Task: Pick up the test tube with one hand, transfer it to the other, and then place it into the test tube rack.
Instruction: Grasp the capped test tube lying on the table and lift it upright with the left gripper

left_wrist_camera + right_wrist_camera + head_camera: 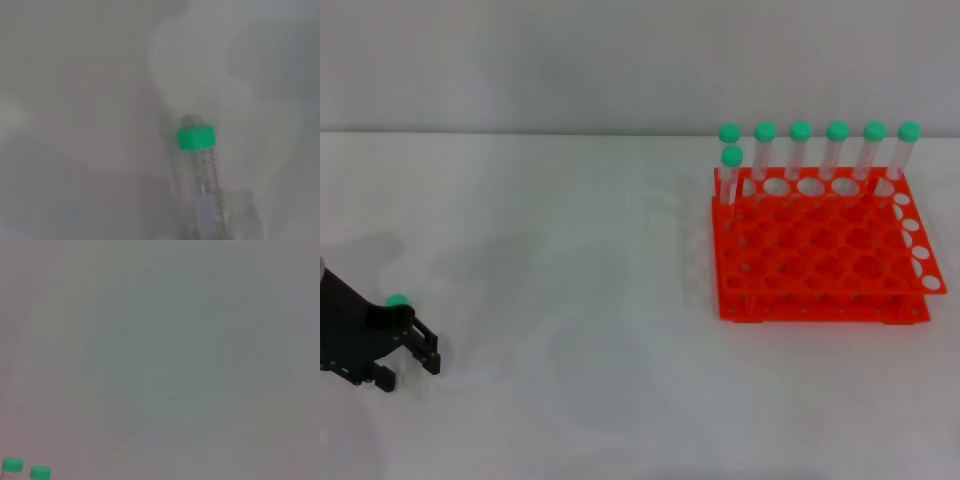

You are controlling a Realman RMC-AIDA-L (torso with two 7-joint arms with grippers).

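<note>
White table (570, 300): left gripper (415, 355) near its edge.

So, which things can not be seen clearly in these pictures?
- Left gripper, head view: whether it grips the test tube cannot be told; only the green cap shows behind it.
- Right gripper: in no view.
- Test tube's lower end, left wrist view: cut off by the edge.
- Rack: absent from both wrist views; the right wrist view shows only two caps at the edge.

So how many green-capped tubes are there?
8: seven stand in the orange rack, six along its back row and one in front at the left; one test tube is at the left gripper.
</note>
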